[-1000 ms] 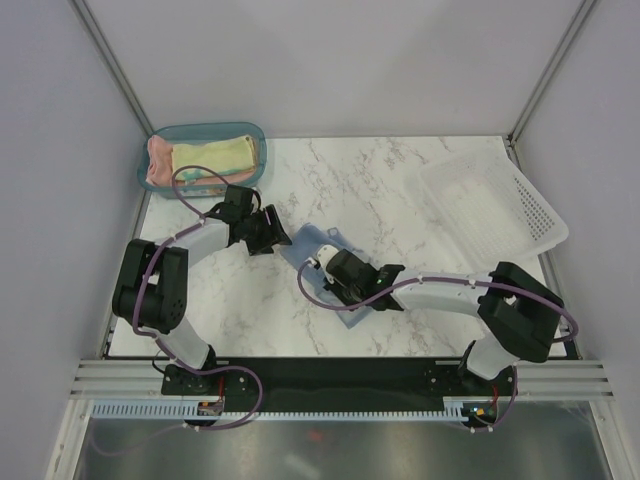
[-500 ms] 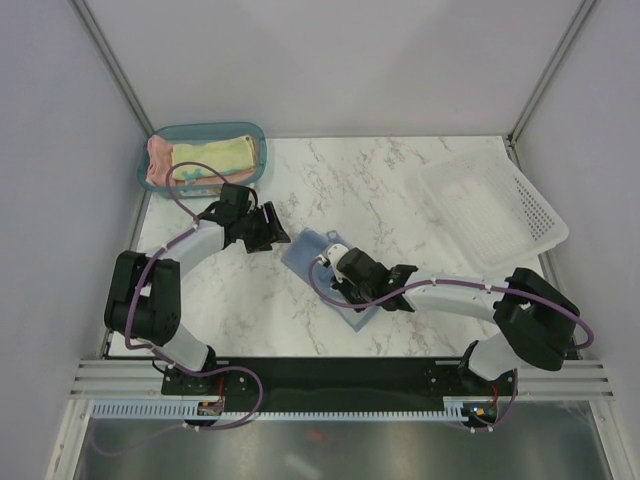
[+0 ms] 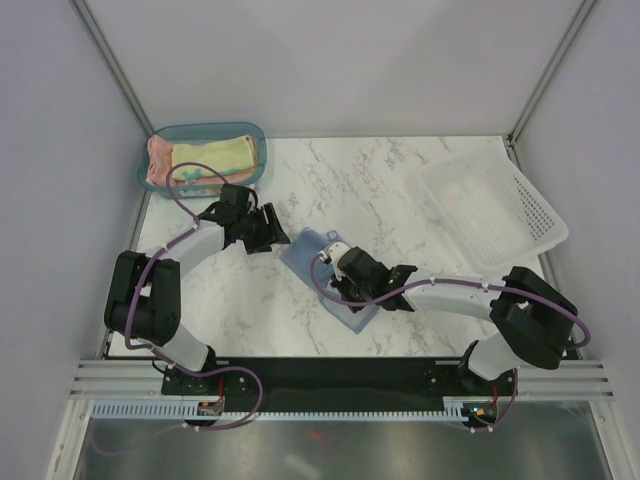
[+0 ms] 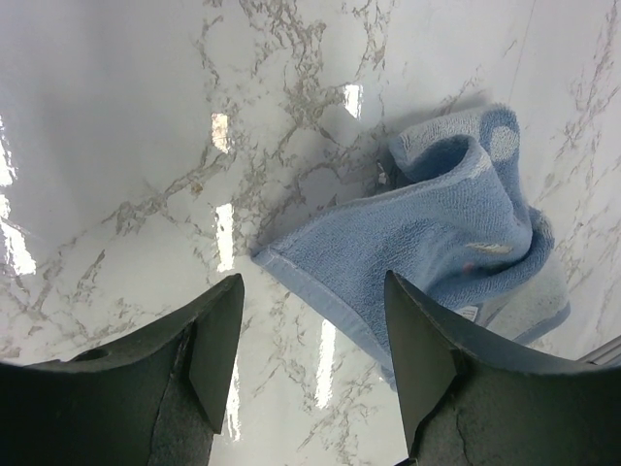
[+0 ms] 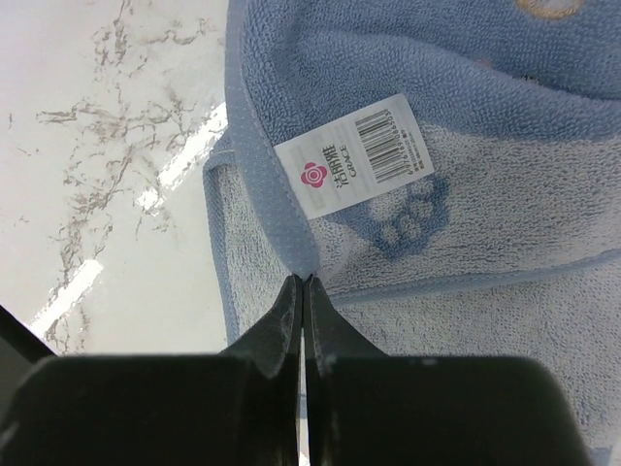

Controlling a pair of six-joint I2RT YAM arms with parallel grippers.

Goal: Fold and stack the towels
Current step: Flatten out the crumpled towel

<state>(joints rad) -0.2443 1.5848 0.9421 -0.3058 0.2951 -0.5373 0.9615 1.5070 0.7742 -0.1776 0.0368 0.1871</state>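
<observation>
A light blue towel (image 3: 312, 250) lies partly folded on the marble table's middle; its blue hem and white barcode label (image 5: 354, 155) show in the right wrist view. My right gripper (image 5: 306, 282) is shut on the towel's hem, low over the cloth (image 3: 340, 280). The left gripper (image 4: 312, 282) is open above bare marble, just off the towel's near corner (image 4: 267, 257), holding nothing; from above it sits left of the towel (image 3: 266, 230). A salmon-pink towel (image 3: 158, 160) and a pale yellow towel (image 3: 213, 155) lie in the bin.
The teal bin (image 3: 205, 130) sits at the back left corner. A white perforated basket (image 3: 490, 210) stands at the right edge. Grey walls enclose the table on three sides.
The right gripper slid slightly right over the blue towel and pinched fully shut on its hem. The left arm's elbow drew back to the left; its gripper stayed open.
</observation>
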